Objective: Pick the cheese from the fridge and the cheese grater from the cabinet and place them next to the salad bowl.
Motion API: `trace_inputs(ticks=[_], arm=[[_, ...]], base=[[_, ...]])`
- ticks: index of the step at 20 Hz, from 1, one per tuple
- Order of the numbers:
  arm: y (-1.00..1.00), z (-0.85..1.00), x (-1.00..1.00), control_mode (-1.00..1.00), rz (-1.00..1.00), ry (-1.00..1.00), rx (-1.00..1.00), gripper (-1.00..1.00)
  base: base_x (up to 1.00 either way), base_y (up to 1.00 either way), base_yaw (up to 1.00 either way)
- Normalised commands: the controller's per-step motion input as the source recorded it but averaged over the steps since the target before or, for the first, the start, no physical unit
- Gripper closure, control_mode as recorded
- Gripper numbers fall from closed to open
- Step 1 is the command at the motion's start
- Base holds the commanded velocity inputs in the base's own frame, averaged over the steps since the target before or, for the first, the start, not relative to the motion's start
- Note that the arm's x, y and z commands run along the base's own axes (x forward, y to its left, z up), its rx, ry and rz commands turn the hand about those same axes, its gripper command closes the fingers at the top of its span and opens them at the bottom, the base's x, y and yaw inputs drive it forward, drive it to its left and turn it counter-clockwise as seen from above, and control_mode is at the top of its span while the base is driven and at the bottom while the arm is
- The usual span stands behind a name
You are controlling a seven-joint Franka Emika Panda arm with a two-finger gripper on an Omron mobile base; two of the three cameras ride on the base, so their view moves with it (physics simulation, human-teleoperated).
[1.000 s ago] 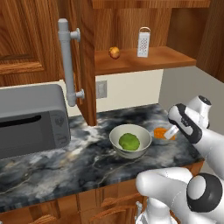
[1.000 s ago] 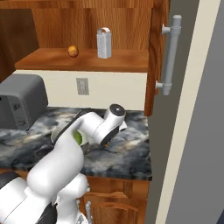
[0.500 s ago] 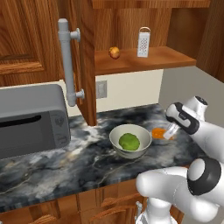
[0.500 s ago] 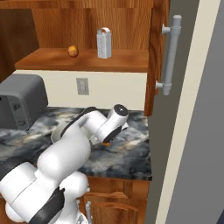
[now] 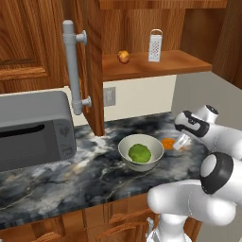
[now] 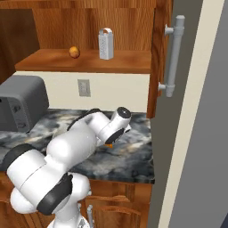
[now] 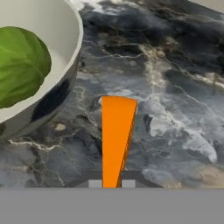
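The claw (image 7: 112,183) is clamped on the orange cheese (image 7: 114,135), low over the dark marble worktop (image 5: 71,175) just right of the salad bowl (image 5: 140,151). The grater (image 5: 155,46) stands on the cabinet shelf (image 5: 179,64) above.

Gripper (image 5: 179,142) sat low over the counter (image 5: 71,179), at the cheese (image 5: 168,142) beside the bowl (image 5: 140,150); grater (image 5: 154,46) stood on the cabinet (image 5: 156,64) shelf.

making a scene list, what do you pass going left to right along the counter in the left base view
toaster oven → salad bowl with its green leafy ball → cheese → gripper, shut on the cheese
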Motion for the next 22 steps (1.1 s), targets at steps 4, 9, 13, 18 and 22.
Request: trace_inputs(ticks=[4,9,13,18,22], arm=[[0.01,-0.19,0.3,-1.0,0.0,0.0,0.0,1.0],[0.0,-0.17,0.27,-1.0,0.01,0.0,0.0,1.0],[0.0,-0.25,0.24,-1.0,0.04,0.0,0.0,1.0],[0.0,-0.31,0.14,-1.0,0.05,0.0,0.0,1.0],[0.04,-0.33,0.06,-1.0,0.05,0.0,0.0,1.0]], base=[[0.0,0.0,0.0],[0.0,0.0,0.0],[0.0,0.0,0.0],[0.0,0.0,0.0],[0.0,0.0,0.0]])
